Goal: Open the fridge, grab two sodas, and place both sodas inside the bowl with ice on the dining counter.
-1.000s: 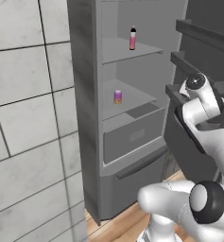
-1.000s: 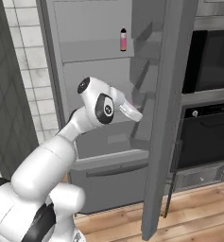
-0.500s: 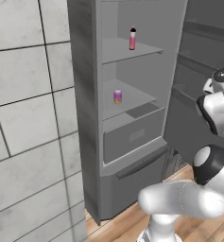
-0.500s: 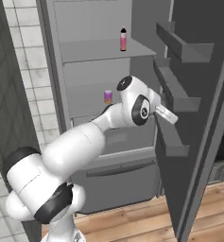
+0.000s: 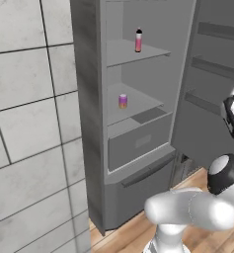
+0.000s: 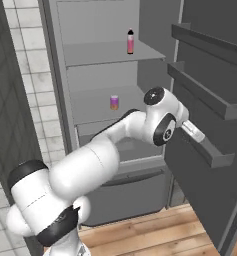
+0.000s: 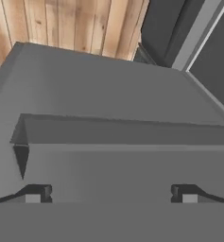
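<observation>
2 sodas wait in my open fridge [image 6: 90, 75]: bottle [image 6: 130, 41] upper centre, can [image 6: 114, 102] mid-frame; gripper [image 7: 111, 194] spread, empty, facing the door shelf [image 6: 202, 145]; I risk clipping it swinging back.

no readable text, labels or numbers on anything in view.

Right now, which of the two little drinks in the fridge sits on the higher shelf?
The slim pink bottle with a black cap; the short purple-pink can stands one shelf lower.
</observation>
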Tool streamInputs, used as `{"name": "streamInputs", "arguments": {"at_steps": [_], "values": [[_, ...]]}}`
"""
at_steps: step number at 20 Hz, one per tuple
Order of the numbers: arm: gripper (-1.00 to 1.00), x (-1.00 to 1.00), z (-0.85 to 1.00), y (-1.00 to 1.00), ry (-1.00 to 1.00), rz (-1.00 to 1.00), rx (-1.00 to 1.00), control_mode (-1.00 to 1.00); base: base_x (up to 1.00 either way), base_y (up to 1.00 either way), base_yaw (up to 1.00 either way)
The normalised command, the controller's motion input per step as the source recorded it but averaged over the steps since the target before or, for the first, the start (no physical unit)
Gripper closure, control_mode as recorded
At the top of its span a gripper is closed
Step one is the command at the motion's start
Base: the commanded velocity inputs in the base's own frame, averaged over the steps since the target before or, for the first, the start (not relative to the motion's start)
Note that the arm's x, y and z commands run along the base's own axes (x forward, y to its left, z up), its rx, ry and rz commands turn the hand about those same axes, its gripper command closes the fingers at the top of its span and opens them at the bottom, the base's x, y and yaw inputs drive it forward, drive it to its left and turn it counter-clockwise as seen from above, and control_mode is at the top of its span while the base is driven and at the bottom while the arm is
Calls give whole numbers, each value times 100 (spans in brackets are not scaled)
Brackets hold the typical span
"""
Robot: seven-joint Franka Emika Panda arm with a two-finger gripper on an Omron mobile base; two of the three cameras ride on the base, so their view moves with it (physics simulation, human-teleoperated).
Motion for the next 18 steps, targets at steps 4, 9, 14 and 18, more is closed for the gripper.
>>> {"name": "streamInputs", "arguments": {"at_steps": [4,9,14,18], "values": [[-100,-54,-12,2,-20,2,7,-100,0,0,0],[-100,-47,-8,25,-18,4,5,-100,0,0,0],[-100,-23,0,70,-6,7,0,-100,0,0,0],[-100,-6,3,92,0,10,0,-100,0,0,0]]}}
